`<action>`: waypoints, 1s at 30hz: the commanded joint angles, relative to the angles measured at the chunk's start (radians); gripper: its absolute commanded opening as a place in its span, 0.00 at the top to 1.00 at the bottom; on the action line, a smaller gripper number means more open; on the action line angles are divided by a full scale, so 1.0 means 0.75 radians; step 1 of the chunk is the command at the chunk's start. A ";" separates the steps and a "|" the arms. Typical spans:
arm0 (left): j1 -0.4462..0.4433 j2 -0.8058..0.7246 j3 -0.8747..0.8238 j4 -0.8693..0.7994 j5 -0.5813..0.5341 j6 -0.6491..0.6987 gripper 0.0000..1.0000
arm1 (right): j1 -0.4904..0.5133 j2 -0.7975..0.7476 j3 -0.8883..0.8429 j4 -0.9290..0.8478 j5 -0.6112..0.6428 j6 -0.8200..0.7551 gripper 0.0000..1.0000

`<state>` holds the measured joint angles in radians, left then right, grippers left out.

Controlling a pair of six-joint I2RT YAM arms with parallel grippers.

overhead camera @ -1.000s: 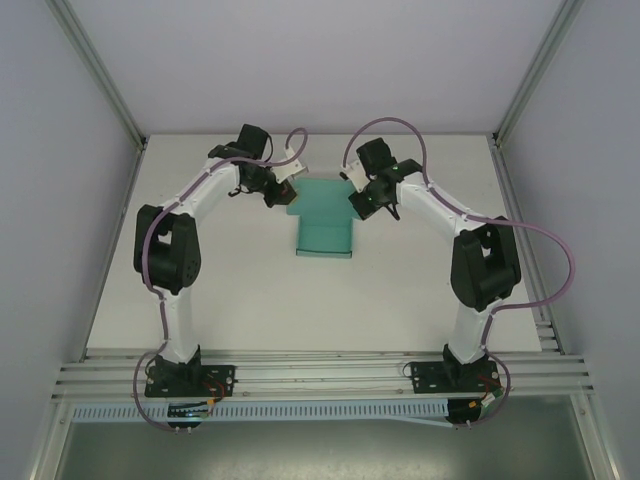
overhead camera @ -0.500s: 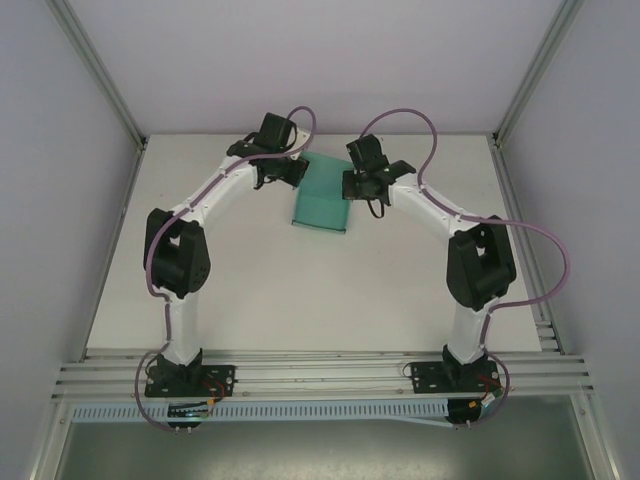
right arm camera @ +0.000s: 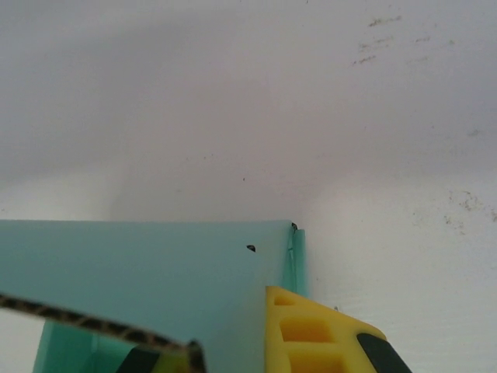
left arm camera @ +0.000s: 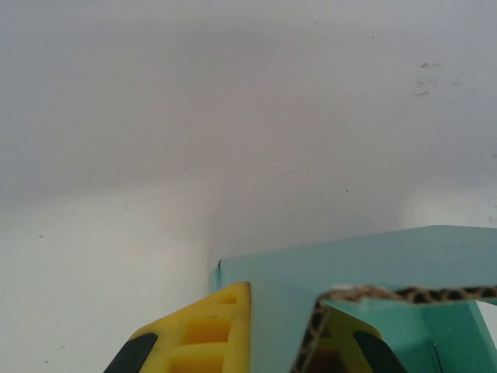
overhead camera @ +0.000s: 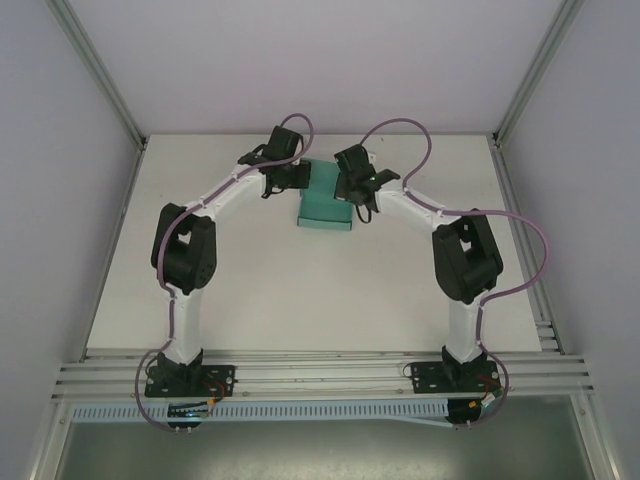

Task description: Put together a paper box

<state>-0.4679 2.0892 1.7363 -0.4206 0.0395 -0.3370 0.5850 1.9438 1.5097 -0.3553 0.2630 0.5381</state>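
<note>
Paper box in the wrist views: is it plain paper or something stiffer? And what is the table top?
Paper box: looks like thin corrugated cardboard with a matte teal face; the cut edge shows brown fluting. Table: white, matte, with faint dark scuffs; the material itself is unclear.

No legible text or markings anywhere

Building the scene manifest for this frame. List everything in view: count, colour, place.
paper box: 1, teal, far centre of the table, partly folded, between the two hands
table: 1, white, under everything
rail frame: 1, silver, along the near edge
cables: 2, purple, one looped along each arm
arms: 2, white and black, bases at the near edge
left hand: 1, yellow-black fingers, shut on the box's left side
right hand: 1, yellow-black fingers, shut on its right side
</note>
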 commanded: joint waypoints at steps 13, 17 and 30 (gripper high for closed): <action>-0.052 -0.170 -0.473 0.293 0.368 -0.295 1.00 | 0.209 -0.120 -0.244 0.213 0.173 -0.015 1.00; -0.080 -0.216 -0.586 0.337 0.269 -0.282 1.00 | 0.253 -0.121 -0.283 0.237 0.225 -0.023 1.00; -0.104 -0.382 -1.037 0.613 0.242 -0.173 0.98 | 0.341 -0.230 -0.591 0.426 0.377 -0.098 1.00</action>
<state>-0.4927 1.7756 1.0454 0.2165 0.1032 -0.4698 0.8013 1.7729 1.1278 -0.1089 0.6052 0.4957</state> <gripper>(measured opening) 0.047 0.049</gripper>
